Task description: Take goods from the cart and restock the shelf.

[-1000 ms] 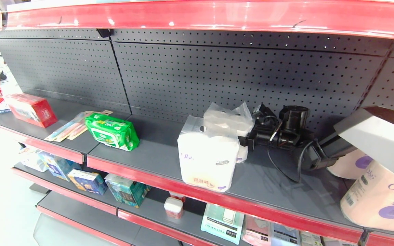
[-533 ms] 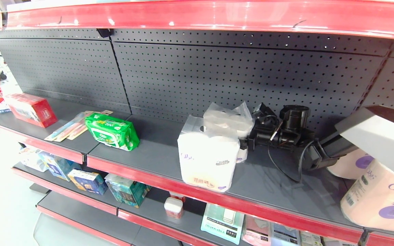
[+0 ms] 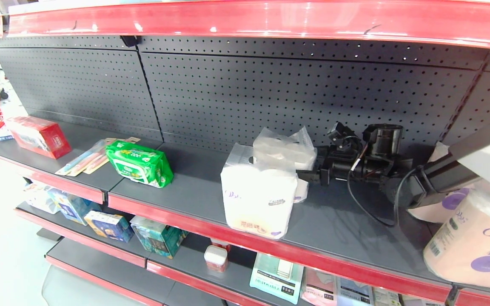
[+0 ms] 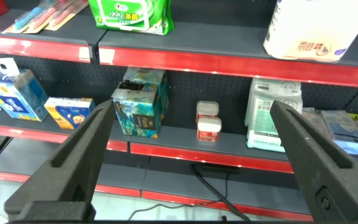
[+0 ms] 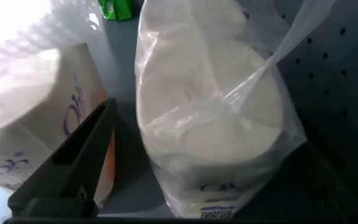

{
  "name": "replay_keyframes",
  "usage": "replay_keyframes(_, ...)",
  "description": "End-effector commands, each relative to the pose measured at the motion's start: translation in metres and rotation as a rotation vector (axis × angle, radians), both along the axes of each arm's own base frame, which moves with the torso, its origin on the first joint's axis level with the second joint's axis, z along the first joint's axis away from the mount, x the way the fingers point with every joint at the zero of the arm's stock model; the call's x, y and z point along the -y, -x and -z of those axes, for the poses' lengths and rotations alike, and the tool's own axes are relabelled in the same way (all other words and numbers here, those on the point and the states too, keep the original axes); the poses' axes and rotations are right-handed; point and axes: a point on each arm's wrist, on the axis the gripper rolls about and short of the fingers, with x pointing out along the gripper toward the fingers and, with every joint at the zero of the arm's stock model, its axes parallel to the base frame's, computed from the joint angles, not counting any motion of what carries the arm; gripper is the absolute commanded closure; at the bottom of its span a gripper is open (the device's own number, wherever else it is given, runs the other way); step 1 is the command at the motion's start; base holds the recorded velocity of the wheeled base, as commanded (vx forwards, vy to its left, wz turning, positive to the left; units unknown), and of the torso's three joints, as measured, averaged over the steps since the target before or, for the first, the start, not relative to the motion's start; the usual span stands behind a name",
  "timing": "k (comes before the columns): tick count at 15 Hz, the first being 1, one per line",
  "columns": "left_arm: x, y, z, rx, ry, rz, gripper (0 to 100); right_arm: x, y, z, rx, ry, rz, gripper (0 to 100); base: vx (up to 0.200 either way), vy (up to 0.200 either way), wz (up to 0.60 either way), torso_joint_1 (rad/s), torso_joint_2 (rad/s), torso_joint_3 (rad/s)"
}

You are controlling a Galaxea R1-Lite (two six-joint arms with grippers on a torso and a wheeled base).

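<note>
Jaws of my right gripper point(image 3: 306, 177) are gaping toward the upright, clear-wrapped pack of white tissue rolls point(image 5: 210, 124) just ahead, while my left gripper point(image 4: 191, 149), also parted, is hanging well apart.

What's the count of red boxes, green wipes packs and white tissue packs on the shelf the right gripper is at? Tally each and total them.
red box: 1
green wipes pack: 1
white tissue packs: 2, the front one and the one behind it
Total: 4
</note>
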Motion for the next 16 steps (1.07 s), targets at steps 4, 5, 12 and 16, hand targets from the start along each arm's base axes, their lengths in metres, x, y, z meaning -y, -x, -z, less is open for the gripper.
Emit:
replay_keyframes(4, 0.000, 0.000, 0.000, -0.001, 0.000, 0.000, 0, 0.011, 0.019, -0.025, 0.034, -0.005, 0.032, 0, 0.000, 0.000, 0.00, 0.000, 0.00, 0.000)
replay_keyframes(5, 0.000, 0.000, 0.000, -0.003, 0.000, 0.000, 0, 0.014, 0.023, -0.025, 0.025, -0.003, 0.038, 0, 0.000, 0.000, 0.00, 0.000, 0.00, 0.000)
replay_keyframes(12, 0.000, 0.000, 0.000, -0.001, 0.000, 0.000, 0, 0.025, 0.046, -0.045, 0.050, -0.003, 0.092, 0, 0.000, 0.000, 0.00, 0.000, 0.00, 0.000)
replay_keyframes(16, 0.000, 0.000, 0.000, -0.001, 0.000, 0.000, 0, 0.031, 0.069, -0.056, 0.061, -0.004, 0.099, 0, 0.000, 0.000, 0.00, 0.000, 0.00, 0.000)
